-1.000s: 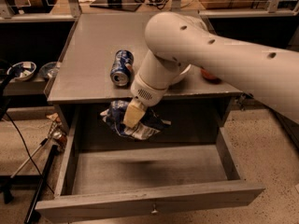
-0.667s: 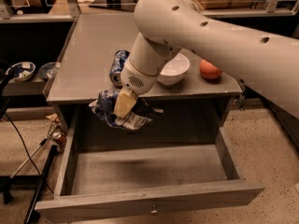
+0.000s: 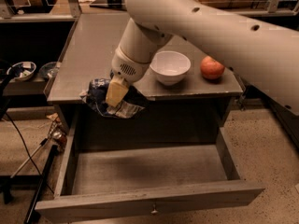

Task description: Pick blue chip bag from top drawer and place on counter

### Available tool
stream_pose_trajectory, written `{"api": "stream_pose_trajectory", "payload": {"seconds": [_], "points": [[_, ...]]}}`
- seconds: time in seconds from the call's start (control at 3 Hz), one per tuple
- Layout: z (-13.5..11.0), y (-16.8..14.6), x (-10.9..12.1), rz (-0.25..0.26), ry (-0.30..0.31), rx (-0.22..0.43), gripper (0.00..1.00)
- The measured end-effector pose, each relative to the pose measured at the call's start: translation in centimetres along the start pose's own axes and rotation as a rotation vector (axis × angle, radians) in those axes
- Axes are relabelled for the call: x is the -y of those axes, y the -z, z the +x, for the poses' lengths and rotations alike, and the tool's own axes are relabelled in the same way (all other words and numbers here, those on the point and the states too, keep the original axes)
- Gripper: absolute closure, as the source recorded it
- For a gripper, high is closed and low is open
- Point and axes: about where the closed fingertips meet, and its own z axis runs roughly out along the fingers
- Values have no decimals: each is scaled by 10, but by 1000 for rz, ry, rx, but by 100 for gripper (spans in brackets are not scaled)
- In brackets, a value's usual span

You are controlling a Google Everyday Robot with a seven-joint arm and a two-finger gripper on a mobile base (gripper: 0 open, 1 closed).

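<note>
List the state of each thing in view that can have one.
top drawer: pulled open.
blue chip bag: crumpled, held in the air at the front edge of the counter, not set down.
pincer: shut on the bag.
white bowl: upright on the counter.

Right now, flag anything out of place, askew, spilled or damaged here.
Nothing looks spilled or damaged. The one unsettled item is the crumpled blue chip bag. The gripper holds it at the front-left edge of the counter, above the open top drawer, not yet set down. The white bowl stands upright.
</note>
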Motion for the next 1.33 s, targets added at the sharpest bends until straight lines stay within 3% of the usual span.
{"api": "stream_pose_trajectory", "payload": {"seconds": [0.33,1.0,1.33], "points": [[-27,19,6,26,59,18,100],[-26,10,16,30,34,19,100],[-36,2,42,56,18,-3,100]]}}
